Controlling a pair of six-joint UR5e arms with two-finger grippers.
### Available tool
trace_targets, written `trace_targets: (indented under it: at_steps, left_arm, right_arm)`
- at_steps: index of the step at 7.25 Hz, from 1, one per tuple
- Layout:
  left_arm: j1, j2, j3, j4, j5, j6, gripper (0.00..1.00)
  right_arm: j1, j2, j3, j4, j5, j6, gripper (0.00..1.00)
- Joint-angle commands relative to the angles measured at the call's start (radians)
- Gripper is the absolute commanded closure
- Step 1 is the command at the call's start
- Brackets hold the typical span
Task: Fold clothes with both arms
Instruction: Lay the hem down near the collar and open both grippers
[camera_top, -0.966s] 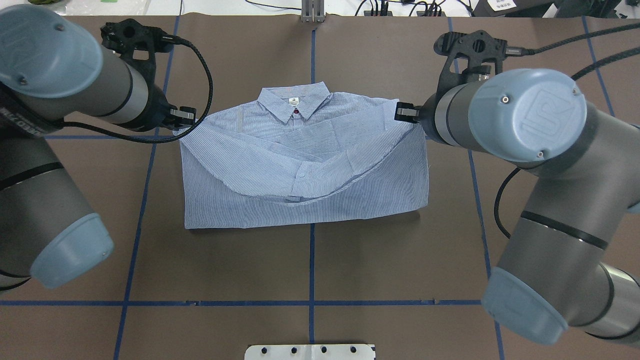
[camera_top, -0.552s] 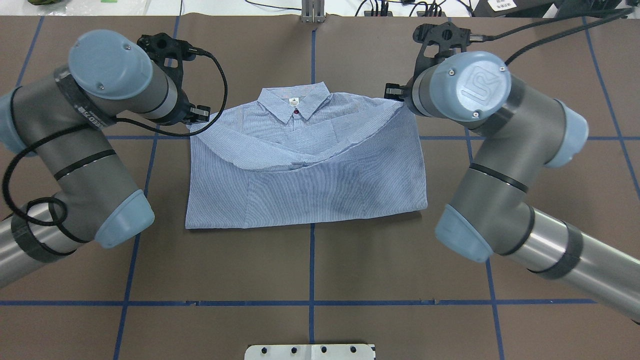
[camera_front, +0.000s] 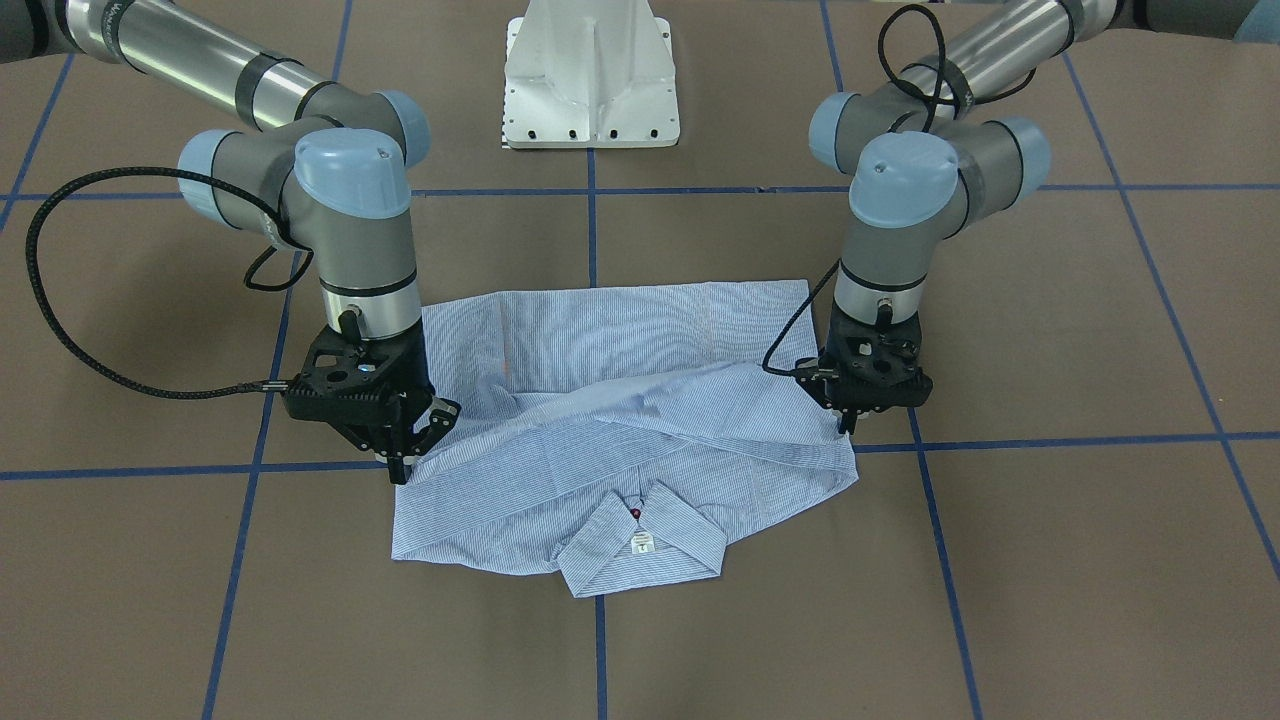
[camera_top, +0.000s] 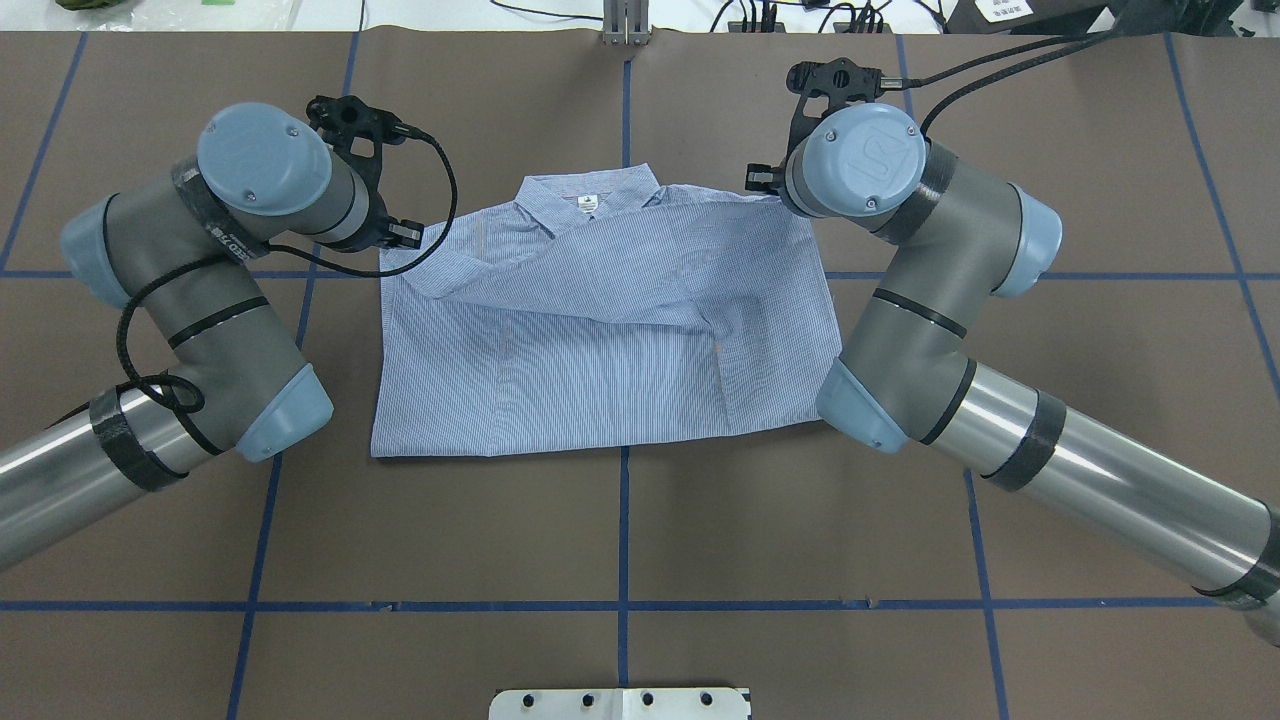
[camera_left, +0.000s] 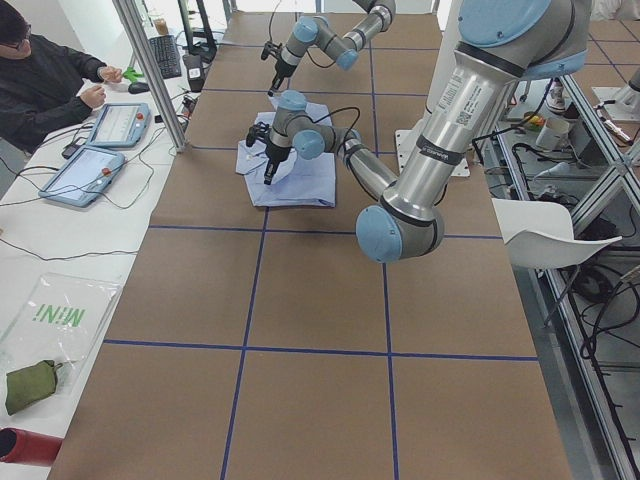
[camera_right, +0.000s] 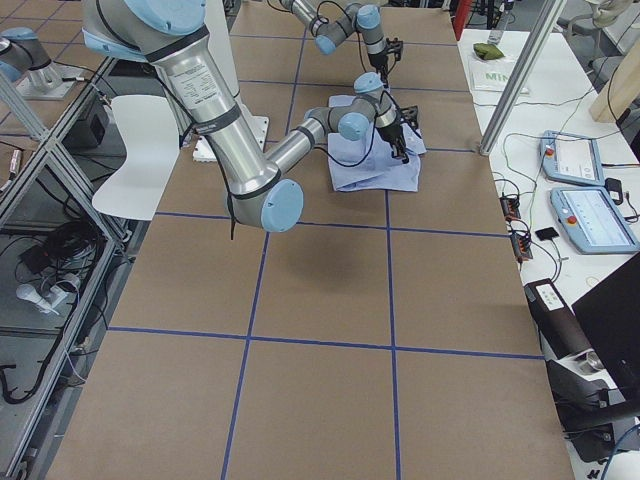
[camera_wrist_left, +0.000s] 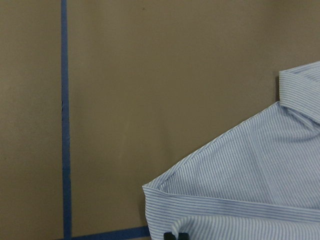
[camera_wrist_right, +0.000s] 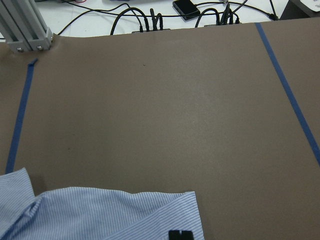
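Left gripper (camera_front: 843, 428): jaws pinched tight on the shirt (camera_top: 600, 340) at a top-layer corner, far side from the base (camera_front: 592, 75), off to its left. Shirt lies on table (camera_top: 620, 530) straight ahead of base, collar (camera_top: 590, 195) farthest out. Right gripper (camera_front: 399, 468): also clamped on a fabric corner, far side, base's right.

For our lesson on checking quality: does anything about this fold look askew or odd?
Yes. On the shirt the folded-over layer is skewed: its corner at the right gripper reaches the collar, while the corner at the left gripper lies short of it, so the edge slants across one collar wing.
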Motion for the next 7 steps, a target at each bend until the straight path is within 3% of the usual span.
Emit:
trace_targets:
  at_steps: [1,5,7]
  left_arm:
    - [-0.005,-0.002,0.013,-0.016,-0.002,0.011,1.0]
    - [-0.059,-0.026,0.03,-0.013,-0.063,0.069,1.0]
    - [-0.062,-0.031,0.061,-0.017,-0.064,0.079,1.0]
  right_arm:
    - [0.029,0.014,-0.013,0.01,0.024,-0.018,1.0]
    - [0.029,0.034,-0.063,0.024,0.021,-0.022,1.0]
    - [0.029,0.034,-0.115,0.104,0.021,-0.03,1.0]
